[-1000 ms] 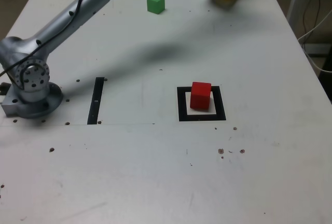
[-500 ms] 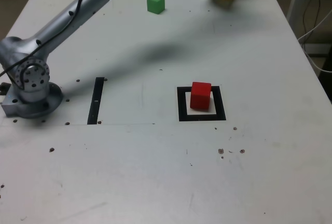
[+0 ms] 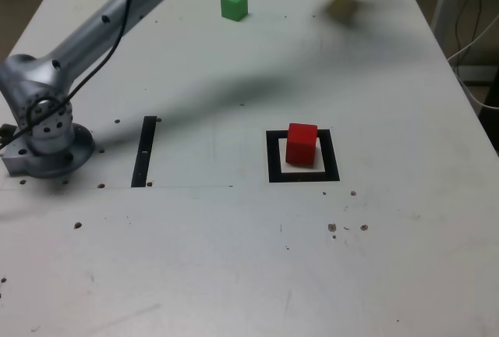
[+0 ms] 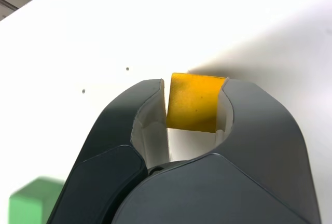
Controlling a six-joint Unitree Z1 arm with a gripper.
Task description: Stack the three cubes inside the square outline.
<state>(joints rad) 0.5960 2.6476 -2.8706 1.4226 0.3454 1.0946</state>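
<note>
Presently, one hand [image 4: 193,99], closed on the yellow cube [image 4: 194,102], a side of it between the two fingers; cube seemingly just clear of the desk [image 3: 179,251], its shadow lying apart from it, near the far edge in the exterior view. Likeliest fault: a slip or a twist during the carry, since the fingers appeared to grip only with their ends and the cube looked a little tilted.

One red cube [image 3: 301,144], inside the square outline [image 3: 335,167], well apart from the hand. Fault: toppling or being pushed out of place, should the yellow cube arrive too low and catch its upper edge.

One green cube [image 3: 234,5], on the desk, outside the outline, left of the hand in the exterior view. Fault: a knock, if the arm [image 3: 97,37] swung low across it.

Stack, not yet begun. Fault: an off-centre or crooked release on the red top, which would leave poor footing for the green cube.
</note>
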